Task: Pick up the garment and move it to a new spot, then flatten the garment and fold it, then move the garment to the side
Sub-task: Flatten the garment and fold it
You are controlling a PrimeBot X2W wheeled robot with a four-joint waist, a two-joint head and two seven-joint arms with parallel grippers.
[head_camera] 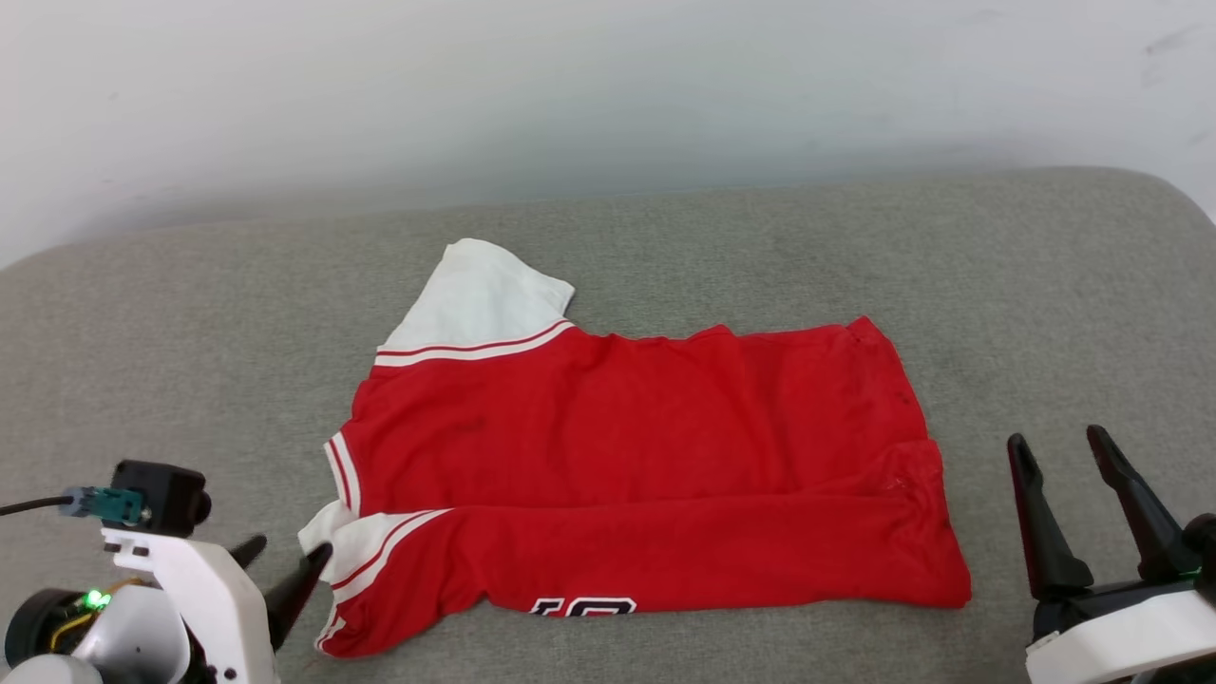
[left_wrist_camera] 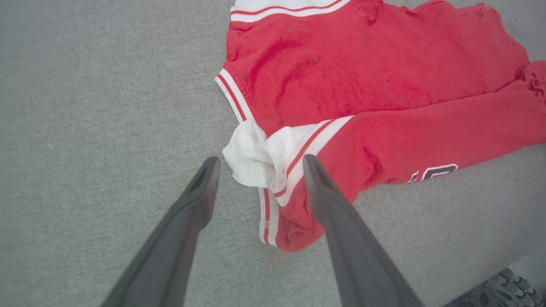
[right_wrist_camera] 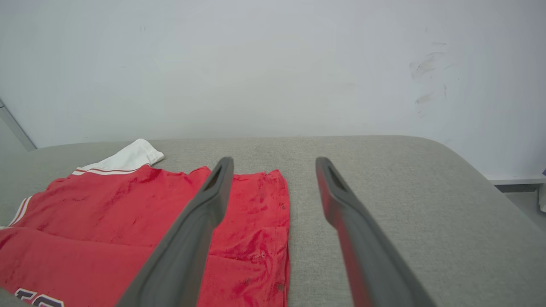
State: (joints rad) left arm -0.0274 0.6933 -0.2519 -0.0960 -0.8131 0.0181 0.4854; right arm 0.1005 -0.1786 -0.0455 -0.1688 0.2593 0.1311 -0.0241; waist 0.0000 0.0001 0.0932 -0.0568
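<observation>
The garment (head_camera: 627, 446) lies on the grey padded surface (head_camera: 171, 323), red with white sleeves and striped trim. Its near long edge is folded over the body, and part of a black-and-white number shows at the front edge. One white sleeve (head_camera: 480, 290) sticks out toward the wall. My left gripper (head_camera: 285, 559) is open at the garment's near left corner, its fingers straddling the bunched white sleeve (left_wrist_camera: 256, 160) without closing on it. My right gripper (head_camera: 1054, 442) stands open just right of the garment's right edge (right_wrist_camera: 283, 221), holding nothing.
A pale wall (head_camera: 608, 85) runs behind the grey surface. The surface's rounded corner (head_camera: 1178, 195) lies at the far right. Bare grey padding extends left of the garment and right of it past my right gripper.
</observation>
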